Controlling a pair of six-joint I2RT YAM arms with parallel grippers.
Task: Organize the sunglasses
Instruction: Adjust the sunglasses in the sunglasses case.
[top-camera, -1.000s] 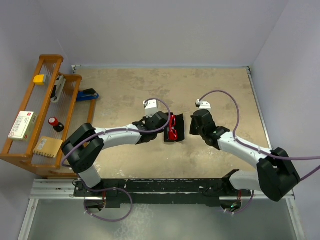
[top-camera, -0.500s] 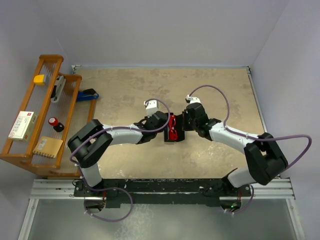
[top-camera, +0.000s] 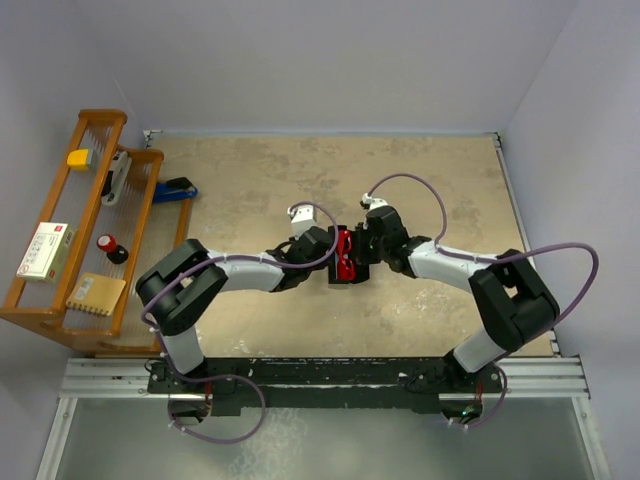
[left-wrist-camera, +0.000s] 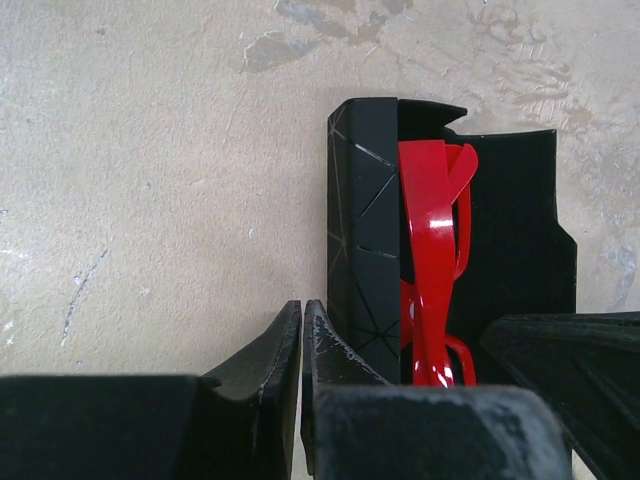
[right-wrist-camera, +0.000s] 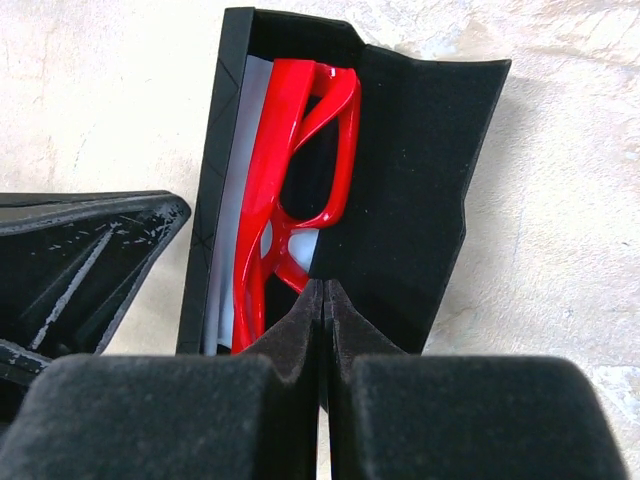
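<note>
The left gripper (left-wrist-camera: 301, 310), its two black fingers pressed together on nothing, rests low over the mottled beige tabletop (left-wrist-camera: 150, 150) with its tips just beside the outer left wall of a black oblong case (left-wrist-camera: 360, 200) scored with thin angular lines. Inside that open case, and separated from the left gripper only by the wall, lies the folded pair of glossy red plastic sunglasses (left-wrist-camera: 432, 230), set on edge along the trough with a strip of pale lining (right-wrist-camera: 228, 250) showing beneath the frame. To the right of the sunglasses the case's matte black flap (right-wrist-camera: 420, 180) lies spread open on the table. The right gripper (right-wrist-camera: 322, 290) meets the case from the opposite side, fingers closed tight, their tips at the flap's inner edge and just beside the red frame; whether that edge is pinched between them cannot be told. Counted: two grippers, one case, one pair of sunglasses.
</note>
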